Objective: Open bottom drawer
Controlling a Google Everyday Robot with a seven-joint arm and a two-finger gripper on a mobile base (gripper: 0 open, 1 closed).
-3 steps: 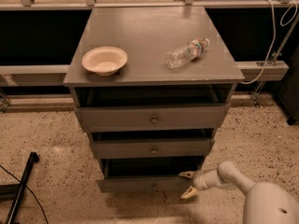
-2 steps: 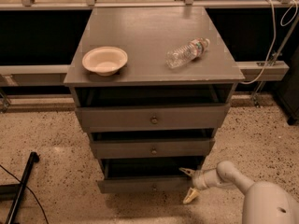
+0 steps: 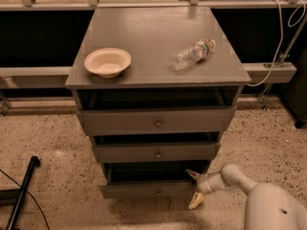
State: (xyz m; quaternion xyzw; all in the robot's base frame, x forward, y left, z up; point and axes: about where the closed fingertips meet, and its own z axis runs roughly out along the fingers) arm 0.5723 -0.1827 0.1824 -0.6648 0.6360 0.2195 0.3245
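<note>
A grey chest of three drawers stands in the middle of the camera view. The bottom drawer (image 3: 148, 189) is the slimmest, with a small brassy knob (image 3: 159, 192), and stands pulled out a little with a dark gap above it. My gripper (image 3: 194, 189) is low at the drawer's right end, on a white arm (image 3: 268, 207) coming from the bottom right. Its two pale fingers are spread, one fingertip (image 3: 192, 174) near the drawer's top right corner, the other down near the floor. It holds nothing.
A cream bowl (image 3: 107, 62) and a lying clear plastic bottle (image 3: 192, 54) are on the chest top (image 3: 153, 37). The top drawer (image 3: 156, 120) and middle drawer (image 3: 157, 152) are slightly out. A black stand (image 3: 21, 190) lies on the speckled floor at left. White cables (image 3: 283, 37) hang at right.
My gripper has stayed at the drawer's right end, with only a slight shift. The drawer has not visibly moved.
</note>
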